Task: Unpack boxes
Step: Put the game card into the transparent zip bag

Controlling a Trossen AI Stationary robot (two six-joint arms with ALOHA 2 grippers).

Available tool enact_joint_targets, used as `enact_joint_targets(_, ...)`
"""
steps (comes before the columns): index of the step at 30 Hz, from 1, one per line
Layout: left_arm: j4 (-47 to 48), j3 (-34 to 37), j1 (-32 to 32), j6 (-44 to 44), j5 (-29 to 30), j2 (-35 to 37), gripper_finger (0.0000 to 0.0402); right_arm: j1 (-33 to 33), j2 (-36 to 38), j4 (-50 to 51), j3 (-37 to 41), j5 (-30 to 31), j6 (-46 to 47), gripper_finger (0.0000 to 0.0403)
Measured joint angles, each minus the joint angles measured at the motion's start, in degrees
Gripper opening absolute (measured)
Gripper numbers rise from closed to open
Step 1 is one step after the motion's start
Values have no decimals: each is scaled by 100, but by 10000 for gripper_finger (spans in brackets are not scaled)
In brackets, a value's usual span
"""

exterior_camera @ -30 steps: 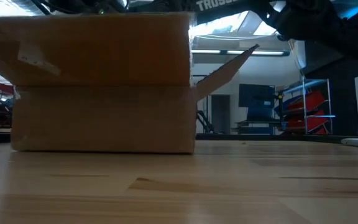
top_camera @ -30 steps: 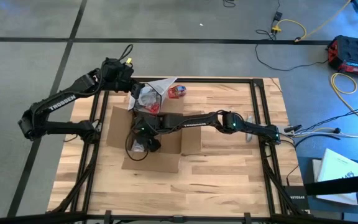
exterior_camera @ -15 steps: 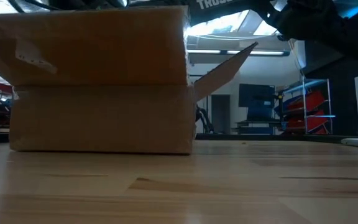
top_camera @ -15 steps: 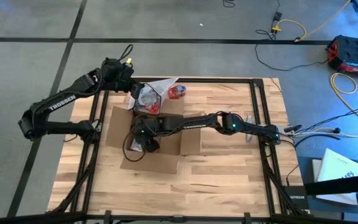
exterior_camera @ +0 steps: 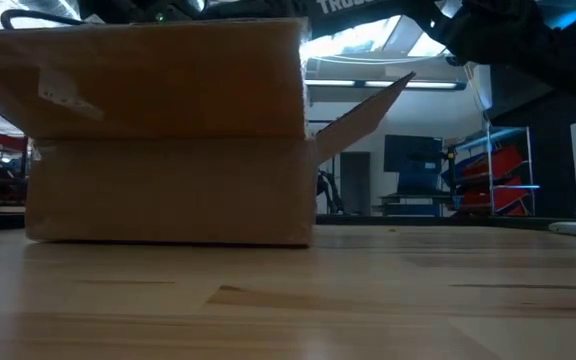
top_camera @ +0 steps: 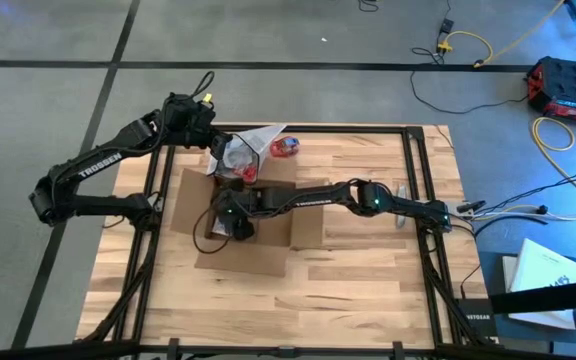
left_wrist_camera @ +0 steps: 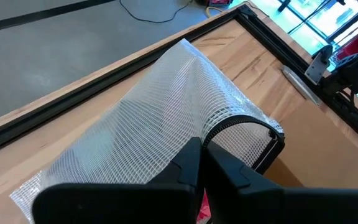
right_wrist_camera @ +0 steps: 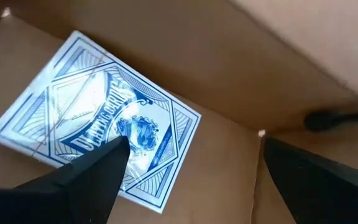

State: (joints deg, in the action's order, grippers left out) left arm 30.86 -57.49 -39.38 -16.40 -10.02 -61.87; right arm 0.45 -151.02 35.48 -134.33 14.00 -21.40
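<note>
The brown cardboard box (top_camera: 183,205) stands open in the table's middle, its flaps spread; the low view shows its near wall (exterior_camera: 168,190). My right gripper (top_camera: 230,228) reaches down into it, open. On the box floor lies a blue-and-white card pack (right_wrist_camera: 92,134); one fingertip (right_wrist_camera: 114,155) is over it, the other (right_wrist_camera: 275,149) beside it. Whether they touch it, I cannot tell. Beyond the box's far edge, my left gripper (top_camera: 218,155) is shut on a clear mesh-patterned plastic bag (left_wrist_camera: 142,118). A small red-and-blue object (top_camera: 286,148) lies next to the bag. My left gripper pinches the mesh bag between its two shut fingers, on the dark rim of the bag's mouth (left_wrist_camera: 253,124). The fingers slant down from the table's far left. The bag's far end (left_wrist_camera: 185,50) rests on the table.
Black frame rails (top_camera: 413,180) run round the wooden table top. A small silvery item (top_camera: 400,205) lies near the right rail. The near half of the table (top_camera: 298,300) is bare wood. Cables and a red case lie on the floor beyond.
My right gripper has rolled at the wrist inside the box and stayed open. The box has shifted a little on the table.
</note>
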Motion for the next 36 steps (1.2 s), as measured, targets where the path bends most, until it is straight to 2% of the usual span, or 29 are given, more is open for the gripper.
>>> enact_joint_targets(4, -31, 0, 0, -1, 0, 0, 0, 17, 11, 303, -4, 70, 461, 362)
enact_joint_targets(8, -31, 0, 1, 81, 0, 0, 0, 66, 24, 605, -4, 107, 539, 362)
enact_joint_targets(21, -32, 0, -7, 149, 26, 0, 0, 133, 24, 917, -76, 20, 1245, 362)
enact_joint_targets(36, -25, 0, -4, 181, 24, 0, 0, 146, 70, 1072, -74, 79, 1429, 362)
